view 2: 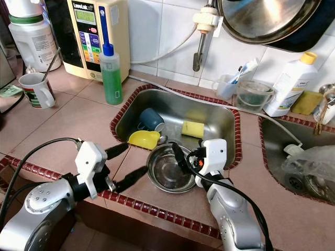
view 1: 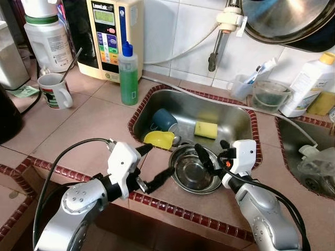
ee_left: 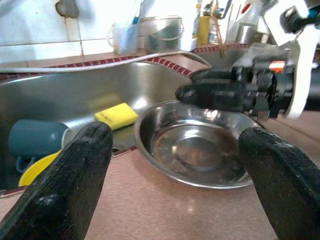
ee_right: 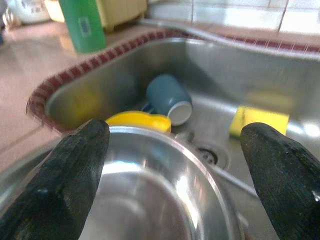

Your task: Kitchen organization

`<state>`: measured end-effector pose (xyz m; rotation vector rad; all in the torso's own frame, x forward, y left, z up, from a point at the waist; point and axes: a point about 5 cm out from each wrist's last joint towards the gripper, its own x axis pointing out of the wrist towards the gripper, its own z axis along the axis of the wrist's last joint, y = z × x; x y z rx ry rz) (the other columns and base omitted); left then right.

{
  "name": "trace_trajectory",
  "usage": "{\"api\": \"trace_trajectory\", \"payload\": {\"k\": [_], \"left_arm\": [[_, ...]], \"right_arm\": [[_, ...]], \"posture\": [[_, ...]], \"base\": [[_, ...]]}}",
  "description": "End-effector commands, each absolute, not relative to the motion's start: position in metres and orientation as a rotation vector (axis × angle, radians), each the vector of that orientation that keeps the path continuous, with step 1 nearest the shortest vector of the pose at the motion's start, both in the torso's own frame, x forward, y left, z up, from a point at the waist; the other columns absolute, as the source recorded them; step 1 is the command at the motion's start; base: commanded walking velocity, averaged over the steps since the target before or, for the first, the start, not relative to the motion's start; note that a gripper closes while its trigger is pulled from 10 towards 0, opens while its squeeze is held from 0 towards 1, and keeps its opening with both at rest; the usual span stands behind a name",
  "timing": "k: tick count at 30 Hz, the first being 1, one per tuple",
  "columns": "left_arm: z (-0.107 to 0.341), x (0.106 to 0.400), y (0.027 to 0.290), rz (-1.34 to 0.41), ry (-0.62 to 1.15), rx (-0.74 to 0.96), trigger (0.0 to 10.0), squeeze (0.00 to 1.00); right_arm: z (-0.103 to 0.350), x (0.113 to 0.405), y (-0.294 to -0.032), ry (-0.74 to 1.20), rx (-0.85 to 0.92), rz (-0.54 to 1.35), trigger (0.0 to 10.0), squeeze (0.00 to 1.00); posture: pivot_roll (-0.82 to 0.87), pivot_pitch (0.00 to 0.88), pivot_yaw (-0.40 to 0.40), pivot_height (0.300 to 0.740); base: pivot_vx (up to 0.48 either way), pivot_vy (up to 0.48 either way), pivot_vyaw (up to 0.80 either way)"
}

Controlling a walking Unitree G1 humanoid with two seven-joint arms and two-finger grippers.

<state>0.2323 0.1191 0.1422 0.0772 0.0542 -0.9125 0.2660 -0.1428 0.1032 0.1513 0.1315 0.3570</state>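
Both silver metal arms [view 1: 73, 209] had rounded, screw-dotted joint housings and ended in boxy white wrist blocks [view 1: 123, 164]. Black cables [view 1: 57, 162] looped from the arms to the wrists. Each block carried two long, matte black fingers [ee_left: 75, 180], coarse-surfaced.

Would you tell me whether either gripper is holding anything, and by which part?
Nothing is held: left gripper and right gripper are open beside the steel bowl.
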Motion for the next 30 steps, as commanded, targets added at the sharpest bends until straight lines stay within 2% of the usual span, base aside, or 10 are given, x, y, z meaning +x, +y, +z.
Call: {"api": "trace_trajectory", "payload": {"k": [1,16,25,26,28,29,30], "left_arm": [[0.146,0.228,0.114,-0.954,0.04,0.076,10.0,0.0],[0.155,0.235,0.116,-1.005,0.023,0.111,10.0,0.0],[0.147,0.233,0.111,-1.074,0.061,0.124,10.0,0.0],[0.145,0.232,0.109,-1.086,0.068,0.133,10.0,0.0],[0.144,0.231,0.108,-1.091,0.069,0.132,10.0,0.0],[0.144,0.231,0.107,-1.093,0.072,0.127,10.0,0.0],[0.144,0.231,0.107,-1.093,0.072,0.127,10.0,0.0]], "right_arm": [[0.096,0.259,-0.149,0.166,0.138,0.363,10.0,0.0],[0.091,0.245,-0.159,0.196,0.146,0.342,10.0,0.0],[0.086,0.245,-0.157,0.231,0.27,0.31,10.0,0.0],[0.085,0.245,-0.155,0.238,0.295,0.303,6.3,0.0],[0.085,0.246,-0.155,0.241,0.31,0.298,6.3,0.0],[0.086,0.246,-0.154,0.24,0.326,0.298,2.9,0.0],[0.086,0.246,-0.154,0.24,0.326,0.298,2.9,0.0]], "posture": [[0.09,0.0,-0.095,0.74],[0.06,0.0,-0.07,0.74],[0.05,0.0,-0.063,0.74],[0.05,0.0,-0.06,0.74],[0.05,0.0,-0.06,0.74],[0.05,0.0,-0.06,0.74],[0.05,0.0,-0.06,0.74]], "base": [[0.0,0.0,0.0],[0.0,0.0,0.0],[0.0,0.0,0.0],[0.0,0.0,0.0],[0.0,0.0,0.0],[0.0,0.0,0.0],[0.0,0.0,0.0]]}}
